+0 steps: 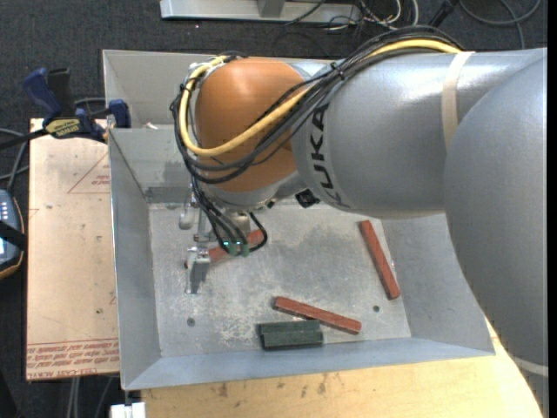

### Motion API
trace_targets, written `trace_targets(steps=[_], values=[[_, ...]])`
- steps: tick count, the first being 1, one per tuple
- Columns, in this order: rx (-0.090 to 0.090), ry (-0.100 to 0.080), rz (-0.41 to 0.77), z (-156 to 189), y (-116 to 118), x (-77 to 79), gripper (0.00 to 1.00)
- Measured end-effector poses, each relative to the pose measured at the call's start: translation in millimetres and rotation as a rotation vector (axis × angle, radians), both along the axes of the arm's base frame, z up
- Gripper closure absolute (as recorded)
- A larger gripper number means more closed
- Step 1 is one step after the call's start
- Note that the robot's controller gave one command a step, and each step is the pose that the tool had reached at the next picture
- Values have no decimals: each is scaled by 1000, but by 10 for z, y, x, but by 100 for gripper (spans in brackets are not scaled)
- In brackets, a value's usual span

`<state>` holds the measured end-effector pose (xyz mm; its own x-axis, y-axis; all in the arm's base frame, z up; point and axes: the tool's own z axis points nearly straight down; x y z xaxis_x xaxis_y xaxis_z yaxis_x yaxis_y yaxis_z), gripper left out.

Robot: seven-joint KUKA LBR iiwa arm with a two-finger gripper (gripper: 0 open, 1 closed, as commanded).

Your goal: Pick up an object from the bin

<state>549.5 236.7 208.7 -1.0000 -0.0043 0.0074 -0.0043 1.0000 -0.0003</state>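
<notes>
Red stick (254,237) — left half of bin (130,259), mostly hidden under arm (392,138), just right of hand (197,268). Hand low over bin floor; open or closed — cannot tell. Dark block (291,335) well apart.

In the grey bin (130,259), a red stick (380,259) lies centre-right. A second stick (316,314) and dark block (291,335) lie lower centre.

Bare floor (309,264) beside red stick (380,259)

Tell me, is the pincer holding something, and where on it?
Cannot tell. The pincer is right at a half-hidden red stick in the left of the bin.
</notes>
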Motion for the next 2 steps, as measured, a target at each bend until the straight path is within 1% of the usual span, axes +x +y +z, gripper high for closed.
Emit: trace_targets(steps=[1,2], values=[[1,-8,-4,46,-12,21,0],[5,-15,15,-405,-277,149,0]])
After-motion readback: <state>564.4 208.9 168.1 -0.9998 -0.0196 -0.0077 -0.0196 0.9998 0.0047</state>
